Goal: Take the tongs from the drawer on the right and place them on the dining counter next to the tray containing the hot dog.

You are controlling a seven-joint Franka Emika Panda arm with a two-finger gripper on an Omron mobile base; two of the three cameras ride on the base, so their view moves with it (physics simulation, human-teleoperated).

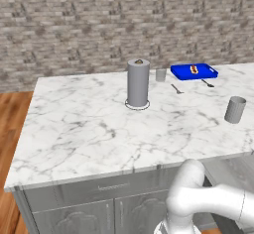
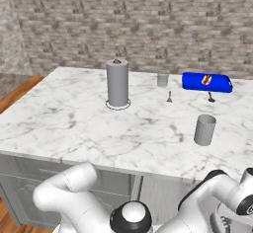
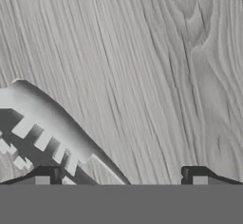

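1. A brick wall [image 1: 124,20] of rough grey-brown courses is seen behind the whole scene.
2. The dining counter [image 1: 89,129] is a broad white marble slab with grey veins, carried on grey panelled cabinets [image 1: 99,203]; a strip of warm wooden floor [image 1: 10,129] is seen at its left.
3. The drawer [image 3: 156,66] is shown in the hand view as a flat grey surface with flowing wood grain.
4. A tall, smooth grey cylinder [image 1: 138,83] stands upright on a thin round base near the middle of the counter.
5. The tray [image 1: 194,71], a bright blue rectangle with a raised rim and rounded corners, lies at the far right of the slab.
6. The tongs [image 3: 45,130] lie in the drawer, low at the left of the hand view; a pale metal arm with a toothed, scalloped edge is seen, close to the left fingertip.
7. A ribbed grey cup [image 1: 235,109] stands near the right edge of the counter, and a smaller grey cup [image 1: 160,75] stands just left of the tray.
8. Two small dark utensils [image 1: 177,89] lie on the marble in front of the tray.
9. The hot dog [image 1: 194,69], a tiny tan bun with a red sausage, rests in the tray.
10. The gripper [image 3: 121,178] is spread wide and nothing is grasped; only its two dark fingertips [image 3: 47,174] are seen.
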